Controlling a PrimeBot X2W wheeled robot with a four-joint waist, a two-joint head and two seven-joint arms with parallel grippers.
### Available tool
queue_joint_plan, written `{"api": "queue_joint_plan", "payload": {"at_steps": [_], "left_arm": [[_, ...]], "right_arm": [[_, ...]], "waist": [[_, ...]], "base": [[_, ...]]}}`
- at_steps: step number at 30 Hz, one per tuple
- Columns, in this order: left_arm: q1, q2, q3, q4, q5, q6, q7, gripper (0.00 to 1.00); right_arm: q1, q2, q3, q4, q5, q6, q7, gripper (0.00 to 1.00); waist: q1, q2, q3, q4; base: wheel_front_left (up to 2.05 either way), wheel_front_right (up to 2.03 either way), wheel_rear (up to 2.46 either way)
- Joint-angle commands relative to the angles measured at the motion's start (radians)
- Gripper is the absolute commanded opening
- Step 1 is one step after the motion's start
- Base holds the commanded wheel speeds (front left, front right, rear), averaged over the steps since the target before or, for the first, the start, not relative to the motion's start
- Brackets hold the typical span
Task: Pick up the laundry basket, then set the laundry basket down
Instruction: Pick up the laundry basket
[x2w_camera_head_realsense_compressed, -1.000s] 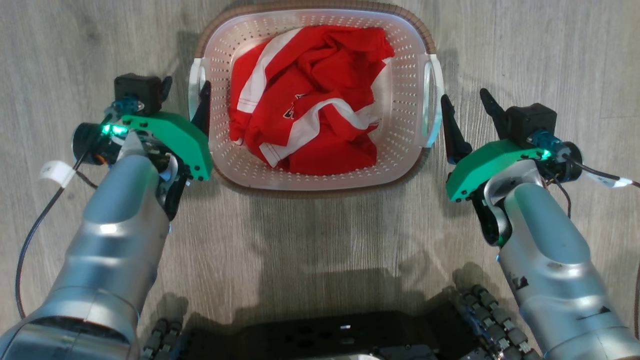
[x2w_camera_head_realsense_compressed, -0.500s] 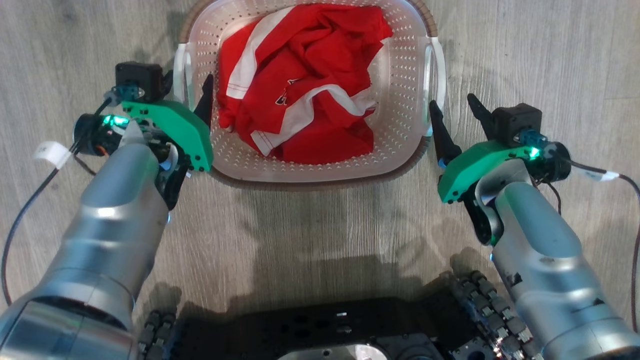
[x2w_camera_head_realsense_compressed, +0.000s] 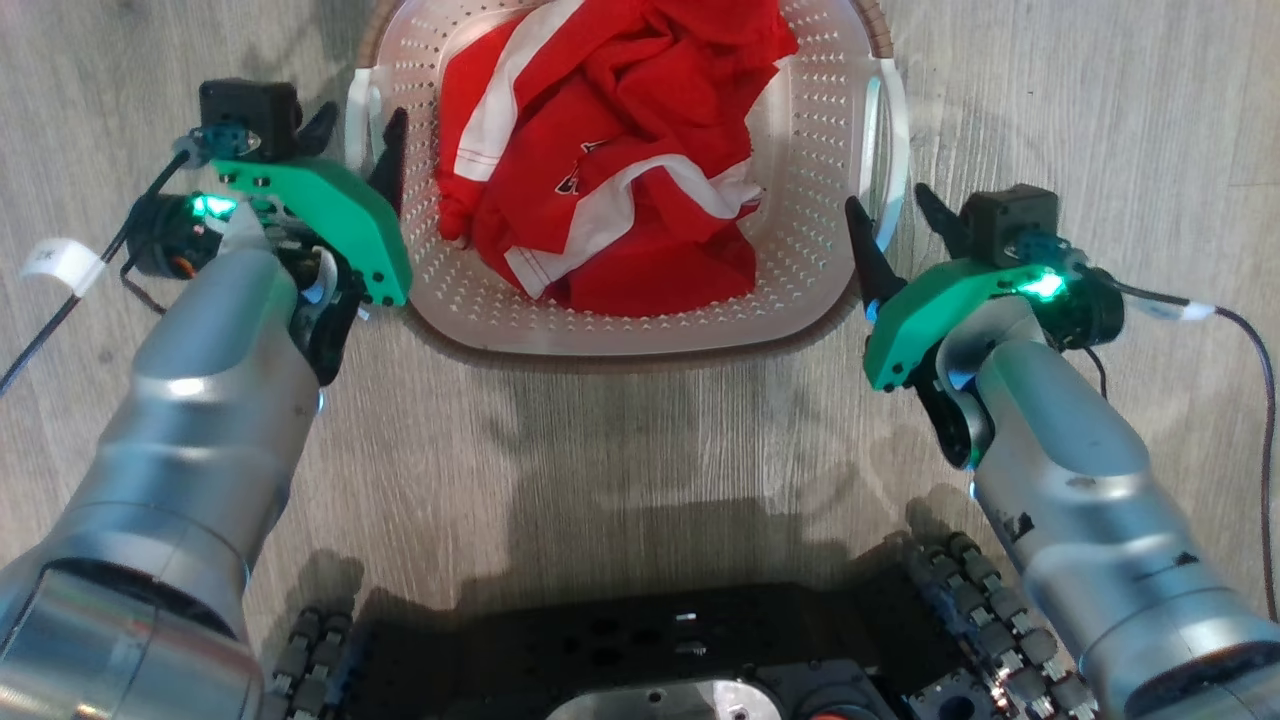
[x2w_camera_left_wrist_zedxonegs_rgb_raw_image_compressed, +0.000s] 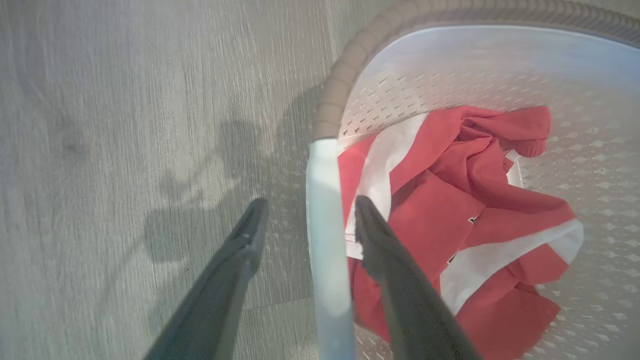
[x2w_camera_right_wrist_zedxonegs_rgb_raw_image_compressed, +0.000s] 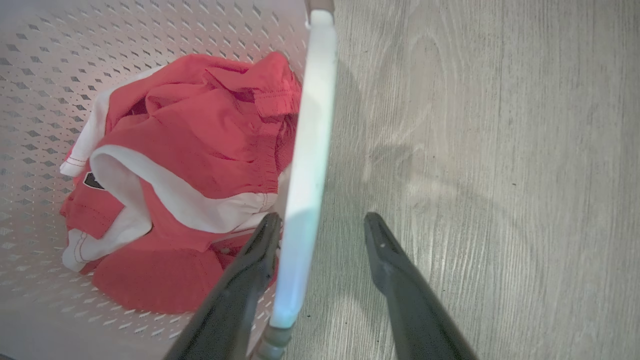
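Since a sec ago the right gripper (x2w_camera_head_realsense_compressed: 885, 197) has gone from fully outside the laundry basket (x2w_camera_head_realsense_compressed: 800, 270) to straddling its right handle (x2w_camera_head_realsense_compressed: 900, 130). The cam tilted too, so the basket's slide up the head view is no move of the basket. The left gripper (x2w_camera_head_realsense_compressed: 360, 112) was already at the left handle (x2w_camera_head_realsense_compressed: 356, 100) & has come down lower over it.

The basket sits on the wood floor (x2w_camera_head_realsense_compressed: 640, 440) straight ahead of the robot, w/ a crumpled red-and-white garment (x2w_camera_head_realsense_compressed: 620, 150) inside. Its long axis runs across the robot, one loop handle at each short end, each bar lying roughly along the fingers that bracket it. So each arm is at its own end, neither nearer. The lift turns on both bars staying btw the fingers as they close.

Both grippers: fingers apart, nothing clamped yet.

Head view gives the symmetry but not the gaps. Left wrist view does: the bar has a gap on both sides, w/ the inner finger over the garment inside the basket and the outer one over floor outside it. Right wrist view: inner finger hard by the bar, can't tell if touching; outer finger well clear on the floor side. Judgement: that side is off-centre, so closing may nudge that end of the basket before the grip seats.
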Motion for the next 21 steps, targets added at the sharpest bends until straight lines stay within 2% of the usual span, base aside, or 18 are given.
{"api": "queue_joint_plan", "payload": {"at_steps": [1, 2, 4, 5, 21], "left_arm": [[0.003, 0.039, 0.01, -0.006, -0.013, -0.006, -0.006, 0.34], [0.0, 0.039, 0.003, -0.006, -0.026, -0.006, -0.004, 0.0], [-0.004, 0.041, -0.012, -0.002, -0.046, -0.006, 0.0, 0.0], [-0.005, 0.04, -0.019, -0.003, -0.059, -0.006, 0.005, 0.0], [-0.024, 0.043, -0.119, 0.007, -0.184, -0.006, 0.005, 0.0]], "right_arm": [[0.032, 0.012, 0.025, 0.001, 0.009, -0.002, -0.012, 0.82], [0.025, 0.012, 0.036, 0.014, 0.018, -0.002, -0.012, 0.74], [0.01, 0.012, 0.057, 0.038, 0.033, -0.002, -0.012, 0.4], [0.004, 0.012, 0.069, 0.048, 0.044, -0.002, -0.012, 0.0], [-0.052, 0.012, 0.117, 0.125, 0.089, -0.002, -0.012, 0.0]], "waist": [[0.0, 0.0, 0.002, 0.001], [0.0, 0.0, 0.003, 0.002], [0.0, 0.0, 0.005, 0.003], [0.0, 0.0, 0.006, 0.003], [0.0, 0.0, -0.012, 0.018]], "base": [[0.0, 0.0, 0.0], [0.0, 0.0, 0.0], [0.0, 0.0, 0.0], [0.0, 0.0, 0.0], [0.0, 0.0, 0.0]]}}
